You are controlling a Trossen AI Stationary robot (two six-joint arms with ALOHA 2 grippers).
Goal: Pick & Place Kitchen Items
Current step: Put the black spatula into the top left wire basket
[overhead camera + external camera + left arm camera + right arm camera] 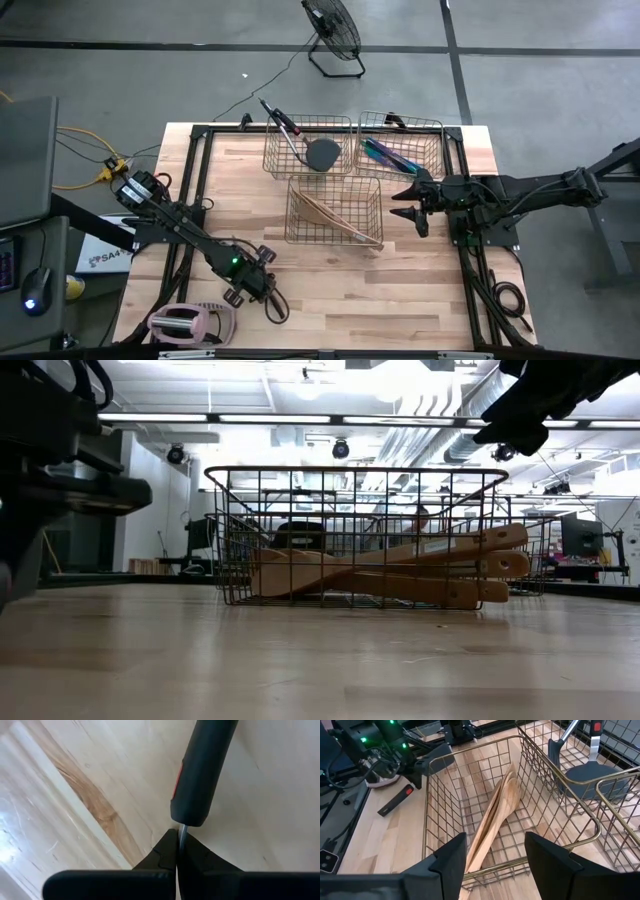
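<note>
My left gripper (266, 292) is at the near left of the table, shut on a black-handled utensil (276, 307) with a red mark on its handle. The utensil also shows in the right wrist view (395, 803). My right gripper (410, 206) is open and empty, held above the table just right of the near copper basket (335, 210). That basket holds pale wooden utensils (497, 812). The far left basket (306, 148) holds black utensils (322, 153). The far right basket (402, 148) holds iridescent pieces (385, 154). My left gripper pinches the utensil's thin metal shaft (183, 833) between its two fingertips, right where the shaft enters the black handle (202, 770). The fingers point almost straight down. The handle reaches past them toward the near right, low over the table; whether it rests there I cannot tell.
A pink-and-white gadget (190, 322) lies at the near left corner, close to my left arm. The three baskets fill the table's middle and far part. Bare wood (380, 300) lies along the near edge. A fan (333, 35) stands on the floor beyond the table.
</note>
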